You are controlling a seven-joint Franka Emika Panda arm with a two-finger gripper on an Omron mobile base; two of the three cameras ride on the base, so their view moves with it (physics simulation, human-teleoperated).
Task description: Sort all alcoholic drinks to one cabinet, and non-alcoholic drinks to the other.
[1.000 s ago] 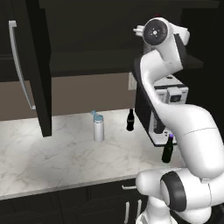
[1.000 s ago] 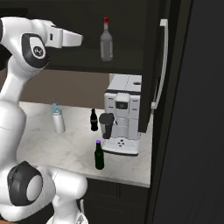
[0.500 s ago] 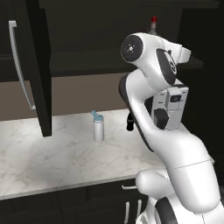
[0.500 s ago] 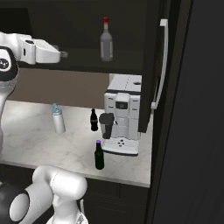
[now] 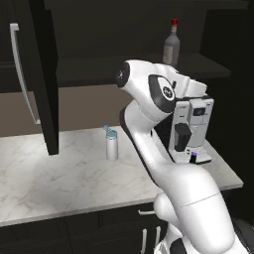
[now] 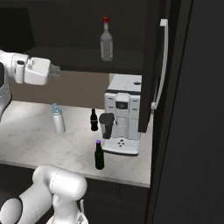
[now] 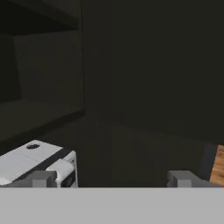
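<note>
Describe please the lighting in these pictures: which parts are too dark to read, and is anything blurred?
Left base view: the marble counter is brightly lit, while the open upper cabinet around the liquor bottle is very dim. Right base view: the dark beer bottle stands out against pale marble; the gripper looks slightly soft. Hand view: almost all murky, only the coffee machine top reads clearly.

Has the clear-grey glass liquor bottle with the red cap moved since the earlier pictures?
No. The clear-grey glass liquor bottle with the red cap stands on the same cabinet shelf spot, up and left of the white coffee machine, as before.
</note>
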